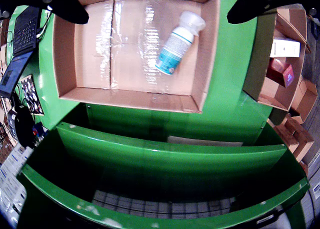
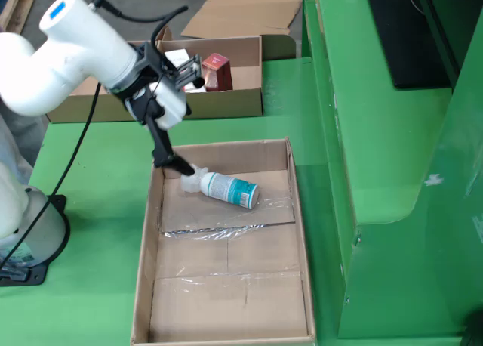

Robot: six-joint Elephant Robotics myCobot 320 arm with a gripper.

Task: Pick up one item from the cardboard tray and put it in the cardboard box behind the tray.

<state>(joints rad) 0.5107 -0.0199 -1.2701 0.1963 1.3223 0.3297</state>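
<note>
The bottle [image 2: 223,188] lies on its side in the tray [image 2: 298,233], untouched — nothing is lifted yet. The hand [image 1: 153,4] hovers above it, fingers spread wide apart and empty. The box [image 2: 226,103] behind the tray already holds a few cartons; grasp, lift and drop-off all remain, by my judgement.

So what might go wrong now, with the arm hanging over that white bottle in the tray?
The white plastic bottle with the teal label lies on its side, so it could roll as the black gripper closes. It rests on glossy packing tape, which may let it slide. In the fixed view, one finger hangs near the shallow cardboard tray wall and might catch it.
</note>
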